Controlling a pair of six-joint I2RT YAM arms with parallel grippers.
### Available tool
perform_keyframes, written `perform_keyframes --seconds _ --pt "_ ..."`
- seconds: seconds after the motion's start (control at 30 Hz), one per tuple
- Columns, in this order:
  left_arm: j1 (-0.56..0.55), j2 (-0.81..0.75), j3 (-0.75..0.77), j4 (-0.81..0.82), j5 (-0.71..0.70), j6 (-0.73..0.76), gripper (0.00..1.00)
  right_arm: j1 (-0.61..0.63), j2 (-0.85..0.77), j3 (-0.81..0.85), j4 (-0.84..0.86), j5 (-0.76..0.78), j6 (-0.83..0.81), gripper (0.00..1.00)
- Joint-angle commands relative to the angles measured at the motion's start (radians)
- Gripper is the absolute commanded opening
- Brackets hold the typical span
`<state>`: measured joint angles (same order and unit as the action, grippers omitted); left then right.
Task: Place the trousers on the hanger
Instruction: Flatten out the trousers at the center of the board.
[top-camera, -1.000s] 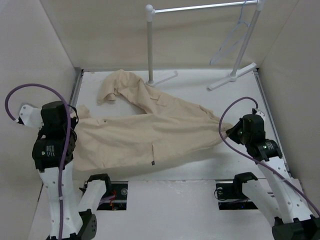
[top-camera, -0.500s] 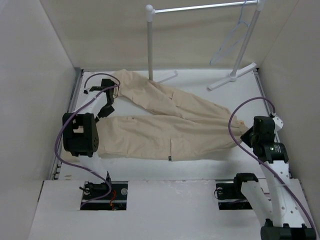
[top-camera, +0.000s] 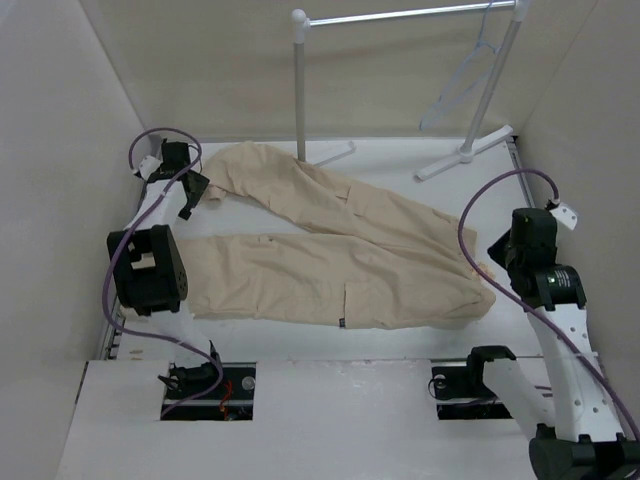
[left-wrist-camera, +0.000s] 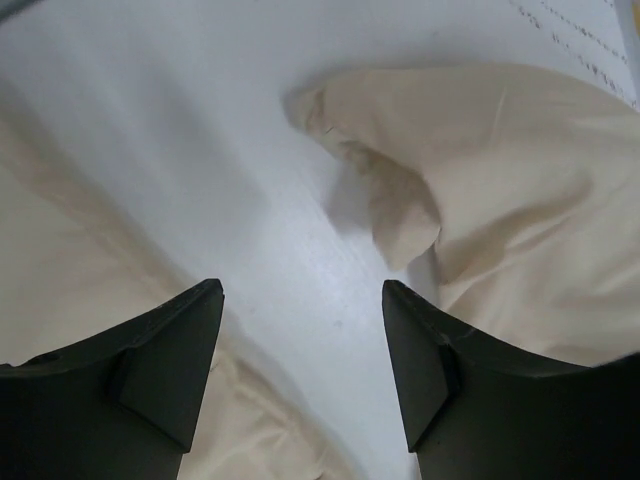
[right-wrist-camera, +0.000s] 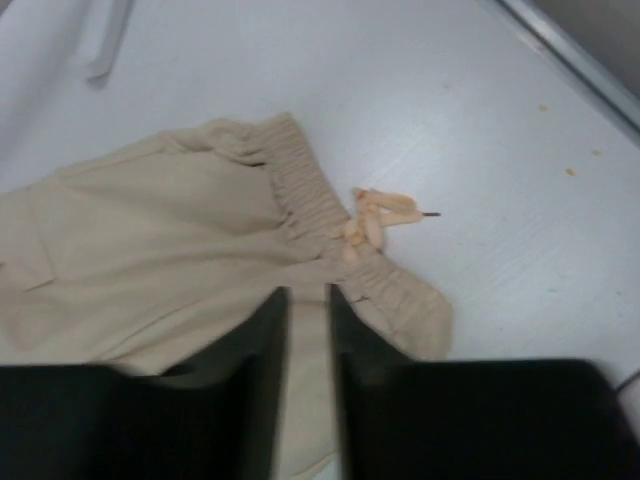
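The long beige cotton trousers (top-camera: 330, 250) are the biggest thing on the white table (top-camera: 400, 330). They lie flat across the middle, with the waist at 3 o'clock and the two leg ends at 9 and 10 o'clock. We think they are soft, floppy and light, so they will sag and slide if we lift them by one spot only. The thick stretchy waistband (right-wrist-camera: 310, 200) looks like the best place to grab, or the leg ends. The white-poled clothes rack with the metal rail (top-camera: 298, 90) stands at 12 o'clock. The thin pale triangle hanger (top-camera: 470, 70) hangs from its rail at 1 o'clock, well apart from the trousers. The left gripper (left-wrist-camera: 300, 290) is spread wide with nothing in it. It hangs over bare table between the two leg ends, with one cuff just at its 1 o'clock. The right gripper (right-wrist-camera: 308, 300) shows only a thin gap and is held high by the waist end, and we see nothing pinched. The small knotted drawstring (right-wrist-camera: 385, 205) lies at its 1 o'clock.
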<state>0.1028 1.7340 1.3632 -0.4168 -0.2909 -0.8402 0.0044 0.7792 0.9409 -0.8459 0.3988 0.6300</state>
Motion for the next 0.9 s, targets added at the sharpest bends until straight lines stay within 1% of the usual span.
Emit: perform_keyframes --seconds 0.0,0.03,0.07,0.23,0.27,0.37,0.4,0.47,0.53,0.63,0.77,0.8,0.87 --pt "0.036 0.119 0.054 0.143 0.196 -0.161 0.62 0.077 0.049 0.029 0.116 -0.093 -0.013 0.11" --pt "0.036 0.127 0.060 0.168 0.205 -0.180 0.62 0.105 0.078 0.021 0.123 -0.116 -0.013 0.08" --pt "0.033 0.130 0.059 0.202 0.205 -0.195 0.62 0.136 0.101 0.015 0.129 -0.135 -0.010 0.08" --pt "0.031 0.105 -0.036 0.395 0.190 -0.289 0.62 0.309 0.160 -0.020 0.188 -0.147 0.034 0.12" --pt "0.031 0.099 -0.061 0.438 0.187 -0.306 0.60 0.341 0.175 -0.024 0.191 -0.147 0.045 0.13" --pt "0.031 0.064 -0.145 0.551 0.185 -0.344 0.50 0.387 0.207 -0.033 0.196 -0.153 0.062 0.14" --pt "0.031 0.050 -0.174 0.584 0.179 -0.353 0.45 0.392 0.215 -0.036 0.194 -0.153 0.065 0.14" --pt "0.034 0.029 -0.217 0.618 0.174 -0.372 0.39 0.394 0.222 -0.040 0.197 -0.158 0.069 0.15" --pt "0.041 0.021 -0.233 0.633 0.162 -0.376 0.39 0.394 0.226 -0.042 0.199 -0.158 0.066 0.17" --pt "0.047 0.012 -0.239 0.647 0.156 -0.382 0.41 0.386 0.235 -0.033 0.200 -0.172 0.056 0.20" --pt "0.048 -0.016 -0.266 0.684 0.095 -0.389 0.57 0.378 0.250 -0.027 0.208 -0.179 0.048 0.24" --pt "0.050 -0.007 -0.260 0.688 0.090 -0.389 0.61 0.378 0.255 -0.024 0.208 -0.183 0.048 0.25" --pt "0.061 0.042 -0.216 0.687 0.107 -0.396 0.64 0.383 0.265 -0.019 0.211 -0.186 0.048 0.25"
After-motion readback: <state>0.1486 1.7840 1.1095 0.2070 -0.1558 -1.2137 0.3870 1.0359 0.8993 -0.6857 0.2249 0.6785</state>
